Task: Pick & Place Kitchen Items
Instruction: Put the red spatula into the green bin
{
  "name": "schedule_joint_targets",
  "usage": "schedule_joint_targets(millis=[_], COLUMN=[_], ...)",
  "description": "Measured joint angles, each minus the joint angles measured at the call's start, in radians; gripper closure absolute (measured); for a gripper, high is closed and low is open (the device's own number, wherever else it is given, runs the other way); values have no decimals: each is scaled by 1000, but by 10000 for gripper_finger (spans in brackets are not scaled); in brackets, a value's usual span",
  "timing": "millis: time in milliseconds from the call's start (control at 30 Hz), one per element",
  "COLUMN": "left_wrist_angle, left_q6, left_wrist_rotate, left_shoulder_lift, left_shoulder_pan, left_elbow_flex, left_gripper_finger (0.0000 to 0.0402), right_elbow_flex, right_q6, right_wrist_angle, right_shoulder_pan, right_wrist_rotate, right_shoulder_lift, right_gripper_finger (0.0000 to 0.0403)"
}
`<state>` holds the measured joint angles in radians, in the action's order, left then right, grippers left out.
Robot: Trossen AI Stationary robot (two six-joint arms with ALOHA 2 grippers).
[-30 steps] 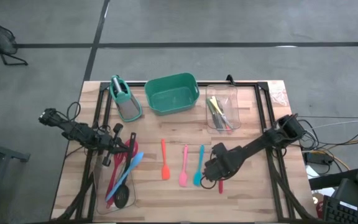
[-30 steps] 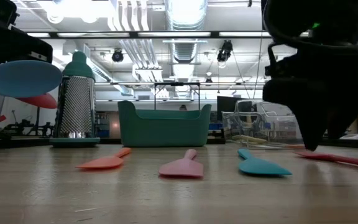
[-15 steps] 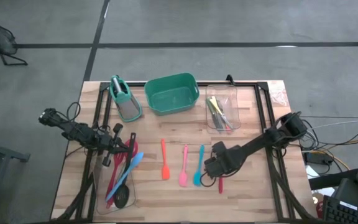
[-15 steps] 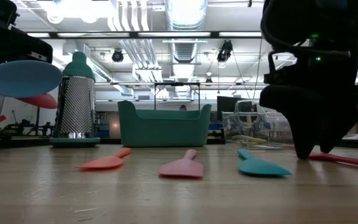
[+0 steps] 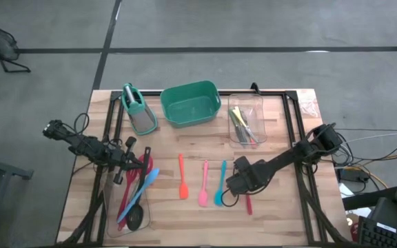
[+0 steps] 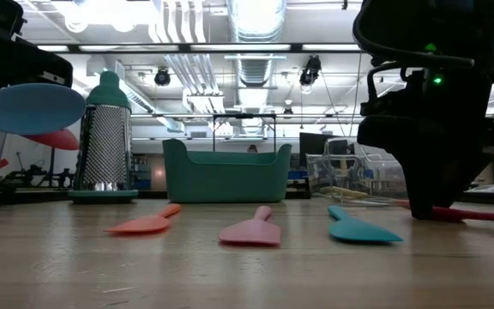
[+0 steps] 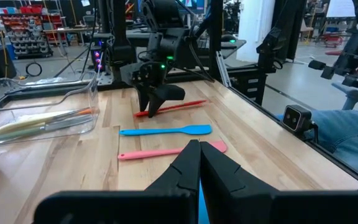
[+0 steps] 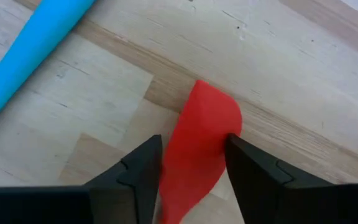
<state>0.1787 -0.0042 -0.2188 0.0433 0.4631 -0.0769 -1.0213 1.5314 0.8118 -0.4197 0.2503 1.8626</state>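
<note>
My right gripper (image 5: 236, 187) stands low on the table's near right part, shut on a red spatula (image 5: 247, 204); it also shows in the left wrist view (image 7: 156, 99). An orange spatula (image 5: 182, 178), a pink one (image 5: 204, 184) and a blue one (image 5: 220, 184) lie flat on the wood to its left. My left gripper (image 5: 135, 164) is shut above a clear bin (image 5: 114, 207) of red, blue and black utensils. A blue strip (image 7: 199, 200) shows below its fingers. I cannot tell whether it touches them. My right gripper pinches the red spatula's wide blade end (image 8: 199, 134) between its two fingers (image 8: 138, 174), which stand on either side of it. The fingers come from above, slanting down, across the blade. The thin handle (image 7: 188, 104) lies low along the table, pointing at the near edge.
A green tub (image 5: 190, 103) stands at the far middle. A metal grater with a teal handle (image 5: 138, 110) stands to its left. A clear bin with yellow tools (image 5: 245, 118) stands to its right. A black frame runs along the table's sides.
My right gripper has come down a little over the red spatula's blade end. More of the handle now shows from under it in the high view. In the low view the handle lies more level than before.
</note>
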Motion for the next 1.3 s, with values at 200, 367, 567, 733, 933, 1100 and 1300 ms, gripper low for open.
schedule_joint_targets(millis=[200,367,567,733,933,1100,1300], left_wrist_angle=[0,0,0,0,0,0,0], left_q6=[0,0,0,0,0,0,0], left_wrist_rotate=[0,0,0,0,0,0,0], left_shoulder_lift=[0,0,0,0,0,0,0], left_shoulder_pan=[0,0,0,0,0,0,0], left_elbow_flex=[0,0,0,0,0,0,0], left_gripper_finger=[392,392,392,392,392,392,392], right_elbow_flex=[-12,-40,-84,-143,-231,-325,-420], right_q6=[-39,-51,-73,-105,-257,-467,-733], right_wrist_angle=[16,67,131,90,62,63,60], right_shoulder_pan=[0,-1,-6,-10,-21,-21,31], right_wrist_rotate=[-4,3,30,57,158,264,435], right_shoulder_lift=[-2,-2,3,5,2,1,0], right_gripper_finger=[287,337,384,381,381,381,381])
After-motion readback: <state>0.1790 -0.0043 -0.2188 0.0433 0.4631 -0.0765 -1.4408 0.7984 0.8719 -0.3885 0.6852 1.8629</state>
